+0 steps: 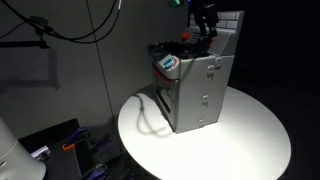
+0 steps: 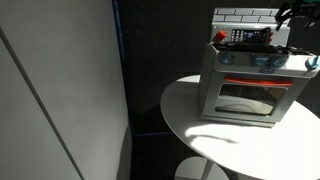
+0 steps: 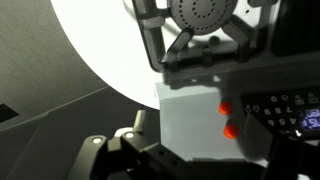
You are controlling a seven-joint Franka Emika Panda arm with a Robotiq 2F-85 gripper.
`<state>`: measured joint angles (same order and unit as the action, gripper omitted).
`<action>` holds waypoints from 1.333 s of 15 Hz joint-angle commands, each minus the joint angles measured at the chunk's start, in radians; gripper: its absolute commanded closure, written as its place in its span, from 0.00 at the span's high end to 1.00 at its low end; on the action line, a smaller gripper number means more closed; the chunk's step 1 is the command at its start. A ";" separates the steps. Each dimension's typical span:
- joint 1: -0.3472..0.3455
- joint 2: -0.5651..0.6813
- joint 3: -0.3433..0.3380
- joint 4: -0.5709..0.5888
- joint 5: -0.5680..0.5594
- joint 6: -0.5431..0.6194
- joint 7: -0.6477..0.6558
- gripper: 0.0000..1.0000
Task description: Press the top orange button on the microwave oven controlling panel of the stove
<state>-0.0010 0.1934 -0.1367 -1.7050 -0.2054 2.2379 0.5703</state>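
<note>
Just below jaws, dark panel (image 3: 282, 108), stove (image 1: 200, 95)

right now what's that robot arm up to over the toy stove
The robot's gripper hangs over the top of the grey toy stove on a round white table. The wrist view shows two orange buttons beside the dark control panel. No contact with either button shows, and the gripper is open.

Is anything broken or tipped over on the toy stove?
No, nothing stands out. The stove stands upright on the white table, its colourful knobs sit on the front, and nothing looks spilled.
</note>
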 commanded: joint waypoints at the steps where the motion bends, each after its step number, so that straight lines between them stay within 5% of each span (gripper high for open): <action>1: -0.022 -0.089 0.025 -0.034 0.102 -0.101 -0.124 1.00; 7: -0.030 -0.195 0.039 -0.055 0.234 -0.320 -0.275 1.00; 20: -0.030 -0.467 0.066 -0.181 0.219 -0.634 -0.397 1.00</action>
<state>-0.0128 -0.1955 -0.0857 -1.8400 0.0129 1.6427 0.2109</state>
